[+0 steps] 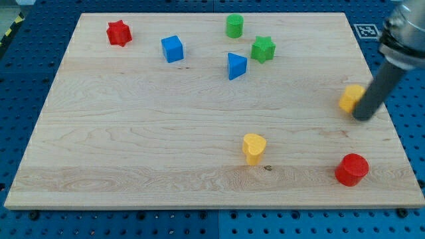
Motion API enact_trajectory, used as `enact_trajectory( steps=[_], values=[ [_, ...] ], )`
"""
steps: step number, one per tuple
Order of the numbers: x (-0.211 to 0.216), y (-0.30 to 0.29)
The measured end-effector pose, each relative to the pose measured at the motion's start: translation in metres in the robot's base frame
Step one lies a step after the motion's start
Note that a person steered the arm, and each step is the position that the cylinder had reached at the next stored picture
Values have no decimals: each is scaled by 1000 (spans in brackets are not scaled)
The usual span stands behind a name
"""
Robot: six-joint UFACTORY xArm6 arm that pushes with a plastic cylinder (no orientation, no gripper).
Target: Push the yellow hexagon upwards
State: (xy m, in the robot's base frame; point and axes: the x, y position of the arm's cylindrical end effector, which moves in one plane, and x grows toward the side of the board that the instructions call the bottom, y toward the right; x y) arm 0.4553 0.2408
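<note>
Yellow hexagon [351,97] near the right edge of the wooden board [133,146], roughly at mid-height, partly hidden on its right by the dark rod [378,89]. Rod slanting down from the view's upper right, its upper part blurred. My tip [362,117] down on the board at the hexagon's lower right, seemingly touching it or just beside it; actual contact not clear at this angle. No pincer on this arm, only the plain rod, so nothing to report as wide, narrow or holding.

Red cylinder [351,169] below the hexagon, near the board's bottom right corner, well apart from the tip. Yellow heart-shaped block [254,147] further toward the view's left, in the lower middle of the board, alone.

Cluster of three blocks near the top middle: green cylinder [234,26] closest to the top edge, green star [263,49] just below and to its right, blue triangle [236,66] below the cylinder and left of the star, none visibly touching. Blue cube [172,48] further left, standing apart. Red star [119,32] near the top left corner.

Board resting on a blue perforated table [412,133], with a black-and-white marker tag [364,30] beyond the board's top right corner.
</note>
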Motion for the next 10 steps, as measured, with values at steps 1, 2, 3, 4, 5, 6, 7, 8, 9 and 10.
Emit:
enact_trajectory(
  steps=[1,2,3,4,5,6,7,8,9,10],
  values=[
    [-7,13],
    [21,38],
    [-7,26],
    [-69,2],
    [-80,9],
    [-23,13],
    [-1,-11],
    [-46,-31],
    [-104,-31],
    [-112,-31]
  ],
)
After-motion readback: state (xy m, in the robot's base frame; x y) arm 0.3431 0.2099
